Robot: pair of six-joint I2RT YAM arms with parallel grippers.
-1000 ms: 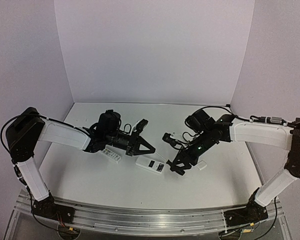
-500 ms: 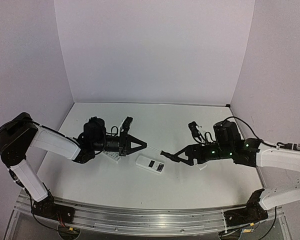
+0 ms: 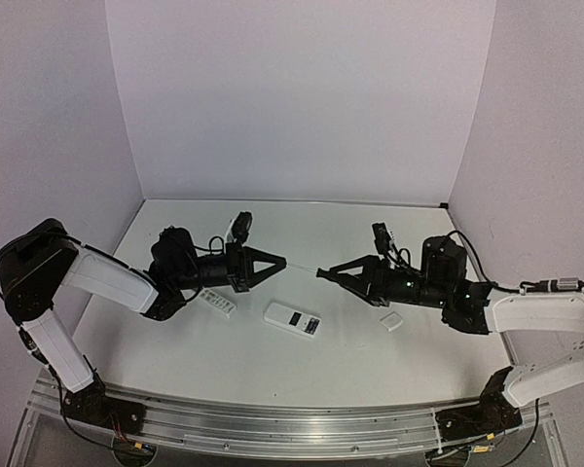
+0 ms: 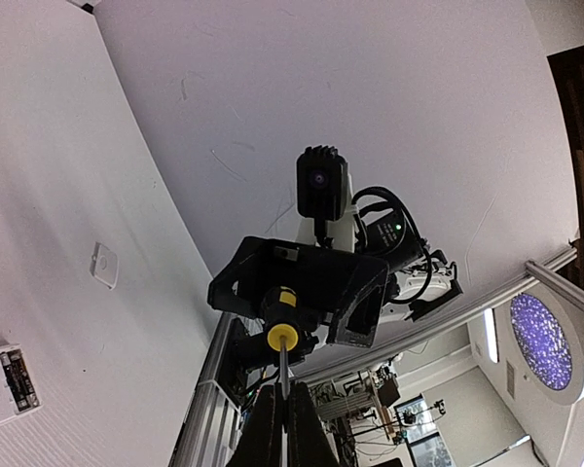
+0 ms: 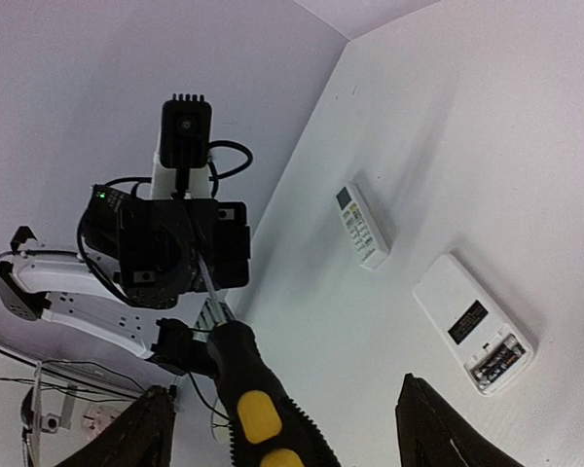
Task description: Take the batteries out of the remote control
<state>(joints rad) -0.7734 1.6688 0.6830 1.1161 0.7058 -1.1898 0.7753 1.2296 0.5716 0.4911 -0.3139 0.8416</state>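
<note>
The remote control (image 3: 292,319) lies back up on the table between the arms, its cover off. The batteries (image 5: 496,360) sit in its open recess; they also show in the left wrist view (image 4: 18,365). A screwdriver (image 3: 300,268) with a black and yellow handle (image 5: 248,389) hangs level above the table between the two grippers. My left gripper (image 3: 277,261) is shut on its metal shaft (image 4: 283,375). My right gripper (image 3: 329,273) is wide open, its fingers (image 5: 151,428) standing on either side of the handle.
A slimmer white remote with grey buttons (image 3: 216,303) lies under my left arm. The small white cover piece (image 3: 392,321) lies right of the remote control, below my right arm. White walls close in the back and both sides.
</note>
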